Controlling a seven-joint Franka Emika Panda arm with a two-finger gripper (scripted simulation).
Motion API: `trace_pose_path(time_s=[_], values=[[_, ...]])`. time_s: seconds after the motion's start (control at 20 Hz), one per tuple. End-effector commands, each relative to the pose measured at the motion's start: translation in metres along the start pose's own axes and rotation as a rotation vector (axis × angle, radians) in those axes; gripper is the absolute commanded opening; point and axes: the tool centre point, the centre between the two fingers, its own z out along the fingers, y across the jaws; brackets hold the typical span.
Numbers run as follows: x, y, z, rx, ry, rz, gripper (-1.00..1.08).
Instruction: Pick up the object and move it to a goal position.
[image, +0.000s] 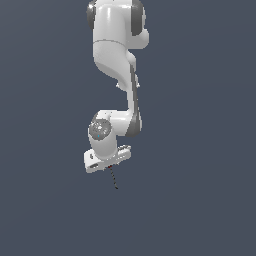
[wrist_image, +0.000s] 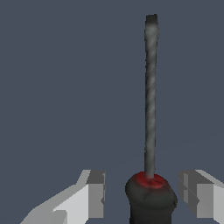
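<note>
The object is a slim screwdriver (wrist_image: 150, 109) with a black handle, a red collar and a thin dark shaft. In the wrist view its handle sits between my gripper's (wrist_image: 144, 197) two fingertips, and the shaft points away from the camera. Background shows between the handle and the fingers (wrist_image: 94, 194), a wider strip on one side and a narrow one on the other, so the gripper is open around the handle. In the exterior view the screwdriver (image: 114, 178) pokes out below the white gripper (image: 107, 161), with a speck of red at the hand's underside.
The white arm (image: 117, 55) comes down from the top of the exterior view. Around it there is only a uniform dark grey-blue surface.
</note>
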Motion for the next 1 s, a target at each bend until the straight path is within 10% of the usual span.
trace_pose_path(time_s=[0.0,0.95], values=[[0.001,0.000,0.000,-0.001,0.001,0.000,-1.00],[-0.003,0.005,-0.031,-0.001,0.001,0.000,-1.00]])
